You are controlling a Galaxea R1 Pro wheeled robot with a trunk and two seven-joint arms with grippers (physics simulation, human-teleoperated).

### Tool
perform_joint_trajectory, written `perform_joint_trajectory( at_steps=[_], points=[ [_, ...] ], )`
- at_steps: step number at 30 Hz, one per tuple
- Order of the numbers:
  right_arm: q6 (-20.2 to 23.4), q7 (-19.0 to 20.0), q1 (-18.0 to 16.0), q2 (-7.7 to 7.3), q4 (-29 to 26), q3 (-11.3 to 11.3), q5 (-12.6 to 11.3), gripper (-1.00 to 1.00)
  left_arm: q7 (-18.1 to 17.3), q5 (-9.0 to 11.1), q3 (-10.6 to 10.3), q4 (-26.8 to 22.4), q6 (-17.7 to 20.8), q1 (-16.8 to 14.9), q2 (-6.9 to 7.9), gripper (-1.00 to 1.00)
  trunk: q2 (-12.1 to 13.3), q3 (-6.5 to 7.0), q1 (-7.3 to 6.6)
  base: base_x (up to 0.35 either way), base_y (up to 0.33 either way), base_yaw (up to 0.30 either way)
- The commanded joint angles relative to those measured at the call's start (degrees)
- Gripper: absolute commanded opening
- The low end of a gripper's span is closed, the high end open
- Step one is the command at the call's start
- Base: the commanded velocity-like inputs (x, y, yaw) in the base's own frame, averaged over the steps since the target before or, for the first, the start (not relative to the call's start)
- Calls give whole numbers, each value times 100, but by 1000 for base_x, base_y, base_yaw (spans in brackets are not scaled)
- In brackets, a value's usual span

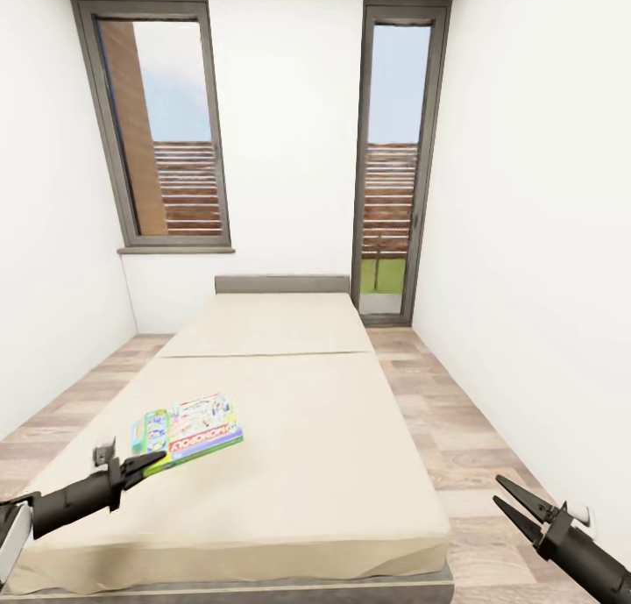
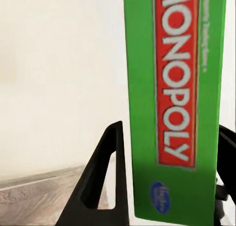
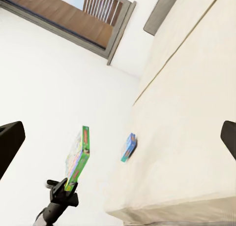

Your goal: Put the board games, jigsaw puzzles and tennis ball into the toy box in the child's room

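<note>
My left gripper (image 1: 149, 464) pinches green-edged board game (image 1: 203, 429) above bed (image 1: 333, 429) | blue game (image 3: 129, 147) lies there | right gripper (image 1: 517, 503) spread

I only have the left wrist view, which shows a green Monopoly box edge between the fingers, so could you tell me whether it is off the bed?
Observer: Yes. In the right wrist view the left gripper holds the green-edged board game by one edge, apart from the bed.
Operator: Thank you. Is another game on the bed?
Observer: Yes, the light blue board game lies flat on the mattress near its side edge, close to the held box.
Operator: And what is my other arm doing, please?
Observer: The right gripper hangs open and empty over the floor beside the bed's near corner.
</note>
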Motion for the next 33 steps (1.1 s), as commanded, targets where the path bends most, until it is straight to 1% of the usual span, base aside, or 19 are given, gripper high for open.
perform_joint_trajectory(
  at_steps=[1,2,3,4,7,8,10,12,16,18,22,33],
  points=[
    [29,2,0,9,-7,-5,-16,100,-222,-25,-136,-37,27,-2,56,-100,39,13,-23,0,0,0],
    [29,9,0,16,-16,-5,-17,100,-452,-26,-278,-75,32,-2,114,-100,79,31,-45,0,0,0],
    [-3,-25,9,49,-49,28,14,100,-478,25,-304,-109,17,30,144,-100,78,31,-44,0,0,0],
    [-35,-57,5,81,-81,57,47,100,-514,30,-336,-141,-9,62,176,-100,78,31,-44,0,0,0],
    [-131,-153,2,178,-177,48,144,100,-619,34,-438,-236,-17,159,273,-100,78,31,-44,0,0,0],
    [-163,-185,-3,210,-153,27,177,100,-654,42,-472,-268,21,125,252,-100,78,31,-44,0,0,0],
    [-226,-183,-7,198,-88,10,143,100,-693,44,-403,-203,99,60,186,-100,78,31,-44,0,0,0],
    [-291,-136,-8,187,-24,3,150,100,-629,43,-336,-139,161,-5,121,-100,78,31,-44,0,0,0],
    [-383,-114,-9,185,37,-1,156,100,-527,43,-203,-9,272,-52,8,-100,239,103,-132,0,0,0],
    [-392,-111,-9,185,38,-1,157,100,-520,42,-155,56,276,-53,4,-100,319,139,-176,0,0,0],
    [-399,-103,-9,185,35,-1,158,100,-517,44,-147,182,276,-54,6,-100,479,211,-264,0,0,0],
    [-400,-111,-9,178,7,-1,160,100,-525,43,-147,171,274,-63,30,-100,920,408,-506,0,0,0]
  ],
)
